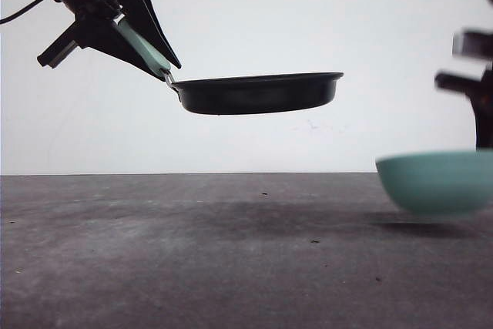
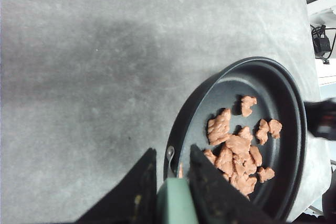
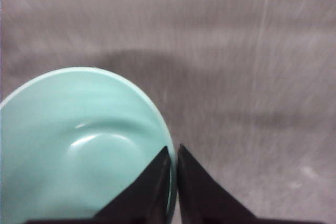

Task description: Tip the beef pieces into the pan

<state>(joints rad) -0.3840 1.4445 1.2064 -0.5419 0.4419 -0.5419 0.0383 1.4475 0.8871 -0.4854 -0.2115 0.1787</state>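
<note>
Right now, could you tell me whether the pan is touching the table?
Apart. In the front view the pan, held by its handle in the left gripper, hangs in the air, with pale wall visible between its underside and the grey table.

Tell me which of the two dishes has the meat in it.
The black pan, held up by its green handle in the left hand. The beef pieces lie inside it. The teal bowl gripped by the right hand looks empty.

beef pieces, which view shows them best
The left wrist view: it looks down into the pan, where the beef pieces lie clustered. The front view sees the pan side-on, so its wall hides them.
</note>
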